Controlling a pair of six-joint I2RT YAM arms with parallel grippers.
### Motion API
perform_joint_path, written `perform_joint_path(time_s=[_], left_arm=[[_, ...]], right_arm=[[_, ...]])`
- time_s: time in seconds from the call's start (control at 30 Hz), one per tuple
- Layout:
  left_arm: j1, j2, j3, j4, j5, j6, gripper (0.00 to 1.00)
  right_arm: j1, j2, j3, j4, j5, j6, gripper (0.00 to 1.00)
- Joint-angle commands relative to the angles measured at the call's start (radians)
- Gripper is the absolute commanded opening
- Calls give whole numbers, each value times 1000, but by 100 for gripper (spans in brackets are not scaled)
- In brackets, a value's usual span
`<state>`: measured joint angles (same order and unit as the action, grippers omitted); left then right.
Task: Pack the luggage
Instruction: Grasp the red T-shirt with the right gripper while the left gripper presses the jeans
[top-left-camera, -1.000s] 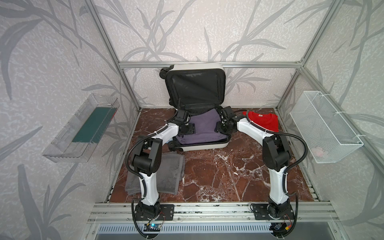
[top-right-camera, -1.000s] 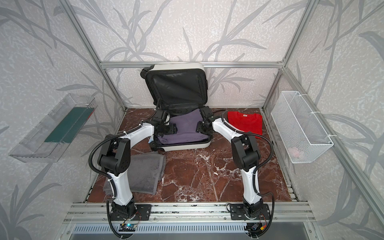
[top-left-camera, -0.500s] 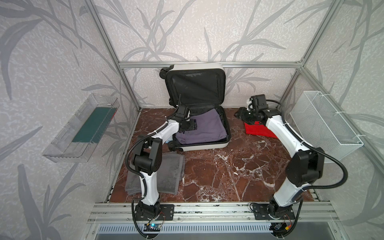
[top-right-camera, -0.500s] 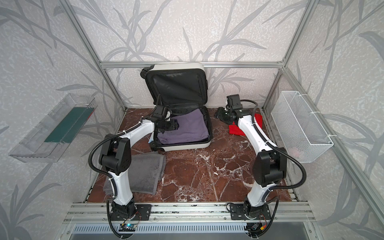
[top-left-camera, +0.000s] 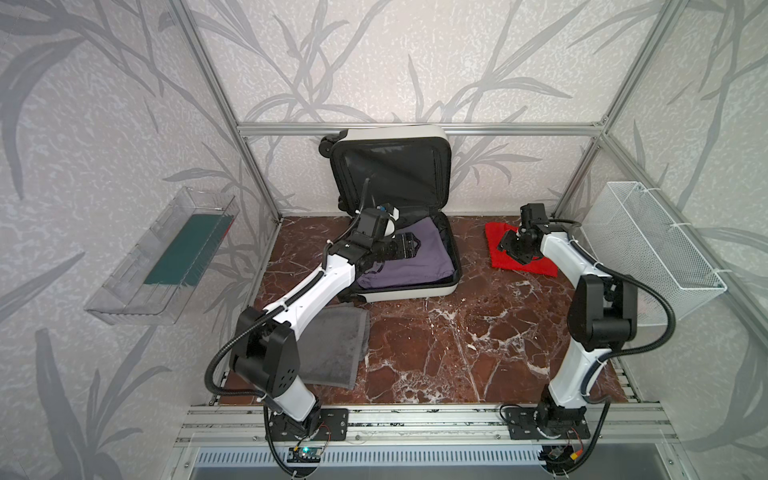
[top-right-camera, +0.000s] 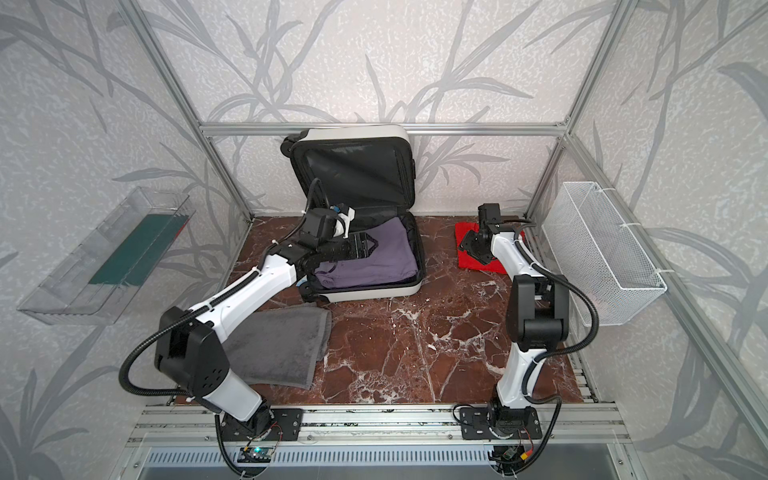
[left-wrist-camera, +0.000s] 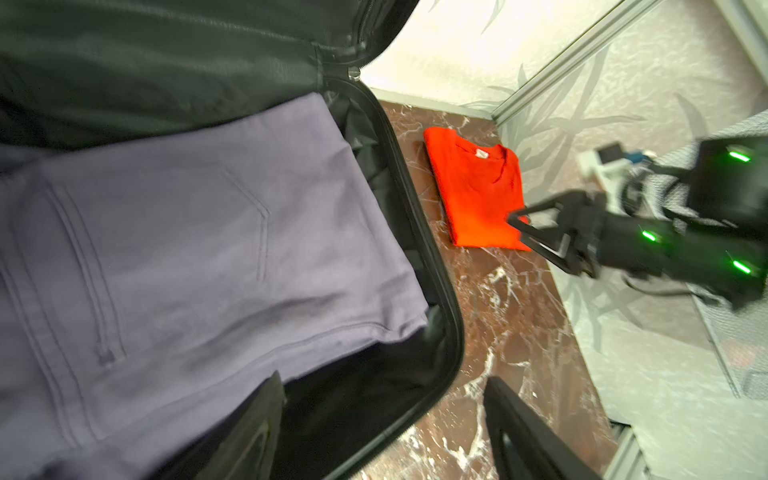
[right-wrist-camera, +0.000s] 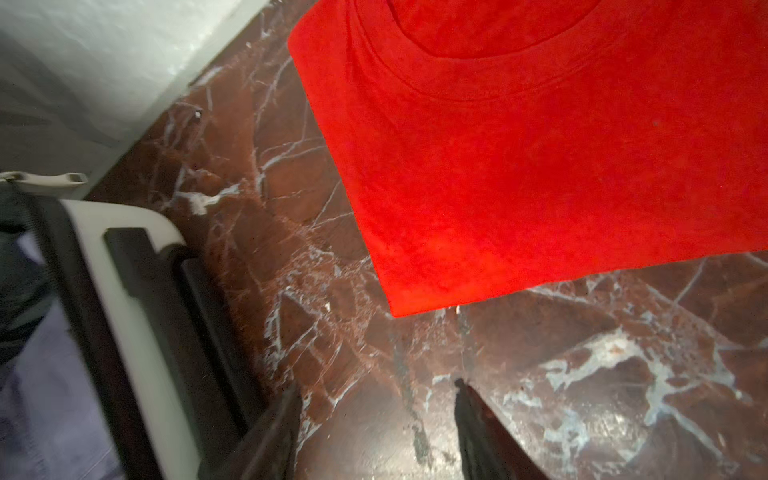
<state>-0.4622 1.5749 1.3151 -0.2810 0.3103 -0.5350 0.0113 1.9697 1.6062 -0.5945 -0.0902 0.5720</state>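
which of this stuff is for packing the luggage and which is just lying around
Likely for the job: luggage, purple trousers already inside it, red t-shirt, grey towel.
Likely just about: white wire basket, clear bin, both on the side walls.

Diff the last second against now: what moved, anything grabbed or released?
The right gripper left the luggage and swung right to the red shirt, now hovering open at its edge, holding nothing. The left gripper stayed open over the purple garment in the luggage. Shirt, garment and grey towel have not moved.
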Motion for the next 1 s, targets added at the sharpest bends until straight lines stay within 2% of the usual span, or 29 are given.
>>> perform_joint_path(time_s=[0.0, 0.13, 0.37, 0.47, 0.53, 0.63, 0.8, 0.97], left_arm=[[5, -84, -112, 74, 3, -73, 79], [5, -181, -212, 112, -32, -87, 79], [6, -229, -210, 88, -50, -69, 80], [5, -222, -195, 97, -36, -78, 79], [5, -217, -181, 98, -23, -81, 79], [5, -214, -164, 88, -13, -82, 79], [5, -230, -154, 83, -16, -83, 79], [4, -253, -161, 73, -12, -89, 79]], right_arm=[[1, 117, 163, -90, 79, -34, 60], [0, 313, 425, -223, 141, -51, 59], [-7, 646, 928, -552, 203, -40, 59], [-7, 693, 964, -603, 189, -36, 59], [-7, 677, 913, -610, 180, -26, 59], [-7, 591, 735, -560, 164, -11, 59], [-8, 332, 257, -329, 88, 46, 59], [-6, 125, -175, -113, -45, 142, 59]])
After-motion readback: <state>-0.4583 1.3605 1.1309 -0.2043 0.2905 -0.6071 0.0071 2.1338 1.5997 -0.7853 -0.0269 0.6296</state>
